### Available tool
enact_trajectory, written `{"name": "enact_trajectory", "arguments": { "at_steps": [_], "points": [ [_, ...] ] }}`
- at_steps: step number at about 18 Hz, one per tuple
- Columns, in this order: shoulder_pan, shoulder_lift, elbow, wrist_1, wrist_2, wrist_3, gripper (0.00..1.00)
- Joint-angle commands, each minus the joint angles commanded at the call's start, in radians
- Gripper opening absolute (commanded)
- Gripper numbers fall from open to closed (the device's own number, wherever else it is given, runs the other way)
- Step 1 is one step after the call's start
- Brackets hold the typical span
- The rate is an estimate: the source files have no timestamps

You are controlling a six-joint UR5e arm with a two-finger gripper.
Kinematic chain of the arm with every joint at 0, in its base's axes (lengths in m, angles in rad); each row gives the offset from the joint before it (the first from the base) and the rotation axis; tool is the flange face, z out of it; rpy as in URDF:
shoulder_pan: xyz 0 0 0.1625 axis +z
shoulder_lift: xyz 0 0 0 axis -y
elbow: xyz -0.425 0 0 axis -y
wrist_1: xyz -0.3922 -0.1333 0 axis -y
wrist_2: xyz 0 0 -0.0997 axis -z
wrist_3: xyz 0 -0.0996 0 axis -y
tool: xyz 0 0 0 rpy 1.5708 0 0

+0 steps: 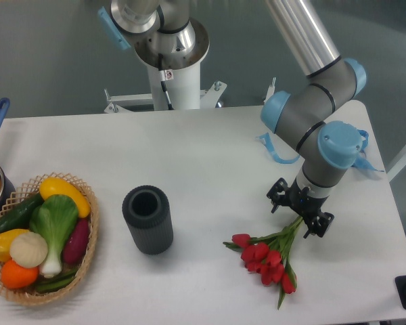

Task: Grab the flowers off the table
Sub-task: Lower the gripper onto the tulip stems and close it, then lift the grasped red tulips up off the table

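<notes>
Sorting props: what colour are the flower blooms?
Red blooms on the flowers, clearest in the fixed camera view.

No readable text, label, brand, number or sign shows on anything in view.

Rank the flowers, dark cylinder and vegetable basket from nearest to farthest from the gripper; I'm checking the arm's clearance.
From the gripper:
1. Flowers, directly beneath, stems between the fingers.
2. Dark cylinder, at mid-table.
3. Vegetable basket, at the far edge.
</notes>
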State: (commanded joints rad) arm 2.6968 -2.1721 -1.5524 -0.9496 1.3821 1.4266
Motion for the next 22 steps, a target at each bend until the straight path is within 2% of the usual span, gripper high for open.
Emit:
{"name": "enact_trajectory", "arguments": {
  "at_steps": [6, 9, 10, 13, 15, 17, 18, 22],
  "points": [
    [-0.014, -0.021, -0.005, 0.061, 0.009, 0.003, 1.00],
    [-0.017, -0.022, -0.008, 0.066, 0.011, 0.006, 1.00],
    [-0.017, -0.022, -0.008, 0.066, 0.011, 0.006, 0.96],
    [-0.017, -0.022, -0.011, 0.068, 0.011, 0.006, 0.65],
    [-0.018, -0.022, -0.008, 0.068, 0.015, 0.006, 0.55],
    [-0.018, -0.023, -0.002, 0.066, 0.034, 0.005, 0.50],
    [-0.018, -0.020, -0.002, 0.066, 0.043, 0.003, 0.42],
    [-0.017, -0.009, 0.005, 0.060, 0.040, 0.003, 0.24]
  ]
}}
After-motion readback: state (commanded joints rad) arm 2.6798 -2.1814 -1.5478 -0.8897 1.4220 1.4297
